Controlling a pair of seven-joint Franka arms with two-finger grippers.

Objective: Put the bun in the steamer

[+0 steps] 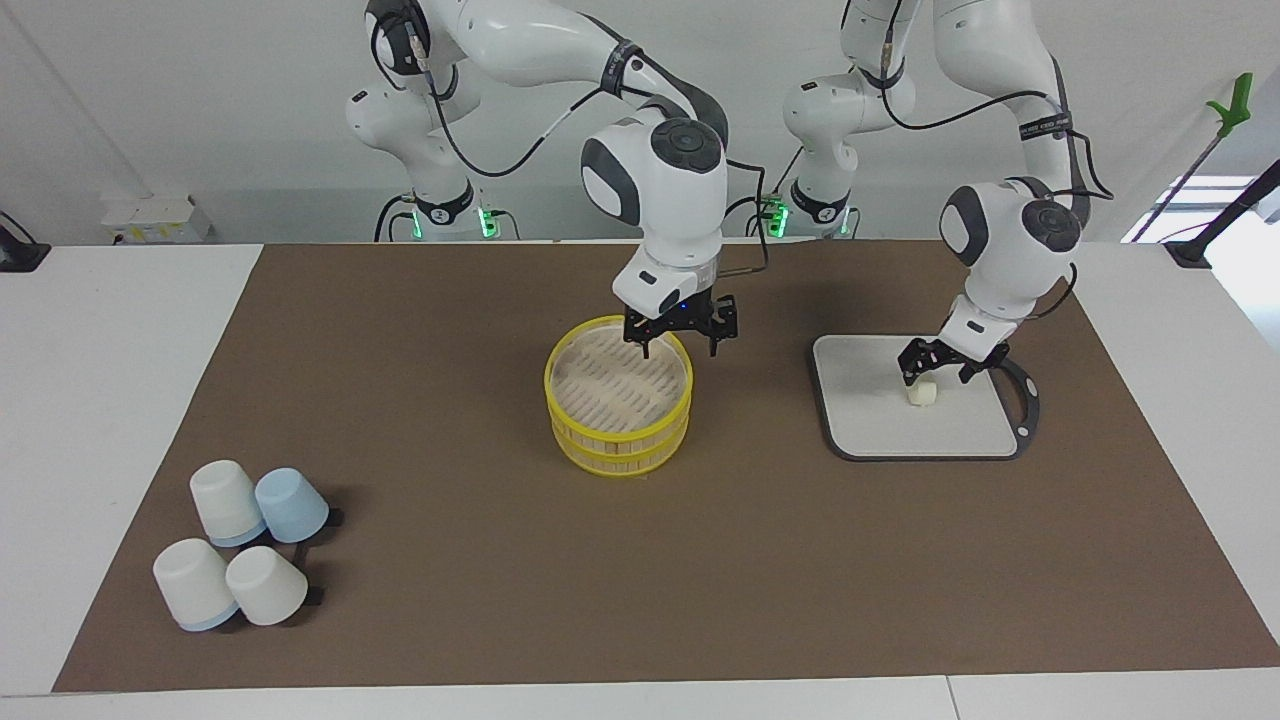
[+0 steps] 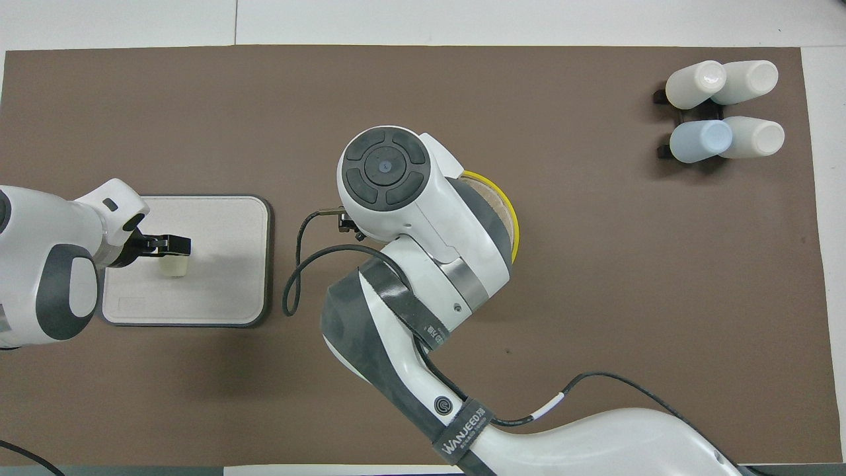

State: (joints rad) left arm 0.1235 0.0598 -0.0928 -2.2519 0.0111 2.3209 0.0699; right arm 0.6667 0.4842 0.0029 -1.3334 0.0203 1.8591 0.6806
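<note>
Table (image 1: 480, 600) under a brown mat, two Franka arms. Steamer (image 1: 618, 410) sits mid-mat, open on top, two stacked tiers with yellow rims. Grey board (image 1: 870, 420) lies toward the left arm's end of the table, well apart from the steamer.

Key relation: the bun (image 1: 921, 393) rests on the board, directly beneath the left gripper (image 1: 940, 364). Jaws are spread, tips still above the bun, not yet around it; no squeeze visible yet, so I judge this the pre-grasp. In the overhead view the left gripper (image 2: 165, 245) sits at about 12 o'clock of the bun (image 2: 174, 266), overlapping its upper edge. The bun looks like a stubby cylinder; axis direction is hard to tell. The left arm is clearly the nearer one.

Right gripper (image 1: 680, 328) hangs over the steamer's rim at about 1 o'clock in the facing view, jaws apart, holding nothing. No lid needs lifting before the bun goes in.

Four upturned cups (image 1: 245, 545) cluster toward the right arm's end of the table.

Writing: a strap (image 2: 459, 425) on the right arm reads "WANJEED"; the smaller line beneath is unreadable.
</note>
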